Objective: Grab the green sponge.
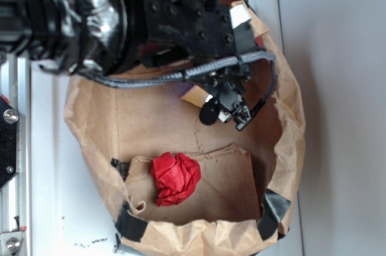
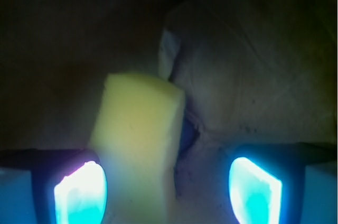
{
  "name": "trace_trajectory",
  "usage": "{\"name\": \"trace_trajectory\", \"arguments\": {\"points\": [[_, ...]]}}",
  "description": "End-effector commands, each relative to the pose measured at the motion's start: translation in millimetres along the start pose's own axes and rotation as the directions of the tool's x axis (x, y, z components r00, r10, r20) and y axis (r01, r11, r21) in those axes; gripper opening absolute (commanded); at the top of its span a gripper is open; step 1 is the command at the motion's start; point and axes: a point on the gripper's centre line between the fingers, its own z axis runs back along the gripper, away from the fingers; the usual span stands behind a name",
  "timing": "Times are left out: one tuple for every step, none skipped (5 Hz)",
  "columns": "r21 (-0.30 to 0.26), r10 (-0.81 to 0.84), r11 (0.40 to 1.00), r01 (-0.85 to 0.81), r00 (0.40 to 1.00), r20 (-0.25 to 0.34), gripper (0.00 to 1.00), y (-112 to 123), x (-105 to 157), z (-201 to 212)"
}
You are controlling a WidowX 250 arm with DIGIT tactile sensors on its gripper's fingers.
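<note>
Here, gripper [image 2: 168, 187] spread open, green sponge [image 2: 138, 134] between fingers [image 2: 80, 192], apparently touching the left one, brown paper bag [image 1: 289, 147] beneath

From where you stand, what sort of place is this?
Probably a robot test bench: a crumpled brown paper bag on a white table, holding a red cloth ball and a yellow sponge.

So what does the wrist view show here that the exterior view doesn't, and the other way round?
Only the wrist view clearly shows the green sponge, pale yellow, lying between the glowing fingertips, nearer the left one, jaws apart. Only the exterior view shows the red cloth ball, the whole brown paper bag with its black tape patches, and the arm reaching in. Both share the gripper and the bag's crumpled paper.
</note>
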Motion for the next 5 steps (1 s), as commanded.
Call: {"name": "trace_trajectory", "arguments": {"points": [[-0.044,0.029,0.999,-0.025,0.995,0.099,1.00,-7,12,21],[-0.044,0.048,0.998,-0.043,0.993,0.112,1.00,-14,13,16],[-0.038,0.066,0.997,-0.062,0.992,0.107,1.00,-20,13,15],[-0.036,0.076,0.997,-0.072,0.991,0.106,1.00,-25,13,16],[-0.030,0.078,0.997,-0.075,0.992,0.100,1.00,-26,13,18]]}}
